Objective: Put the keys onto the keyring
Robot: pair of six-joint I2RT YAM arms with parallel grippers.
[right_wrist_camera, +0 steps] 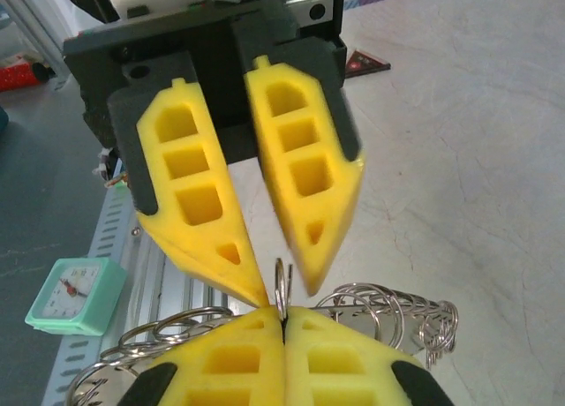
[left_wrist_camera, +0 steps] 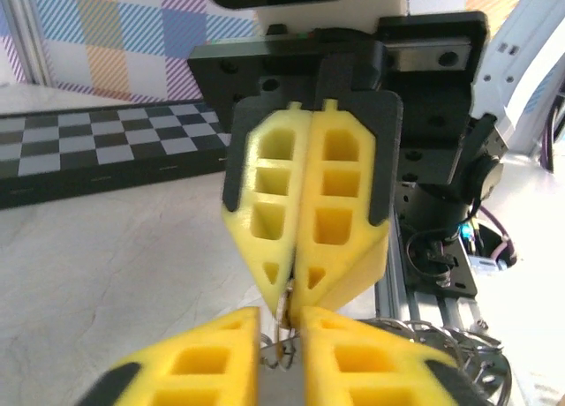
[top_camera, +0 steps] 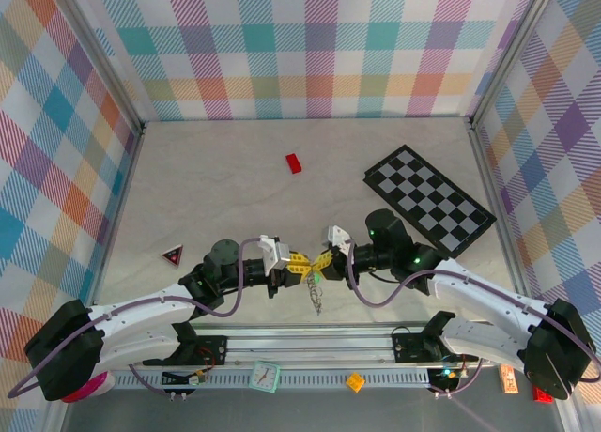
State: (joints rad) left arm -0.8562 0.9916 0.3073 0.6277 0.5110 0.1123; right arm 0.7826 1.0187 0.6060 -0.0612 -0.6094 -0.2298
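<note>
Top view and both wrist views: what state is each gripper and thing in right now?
keyring: pinched at one loop, other loops trailing loose.
right gripper: shut on the keyring.
left gripper: open a little, fingertips either side of the keyring.
chequered board: lying flat.

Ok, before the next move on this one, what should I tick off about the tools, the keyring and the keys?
1. Right tool shut on the keyring: ok.
2. Left tool jaws apart around the same loop: ok.
3. Gap between the two tools' tips: not ok, nearly touching.
4. Where the keys are: cannot tell.
5. Chequered board and red brick lie far from the work: ok.
</note>
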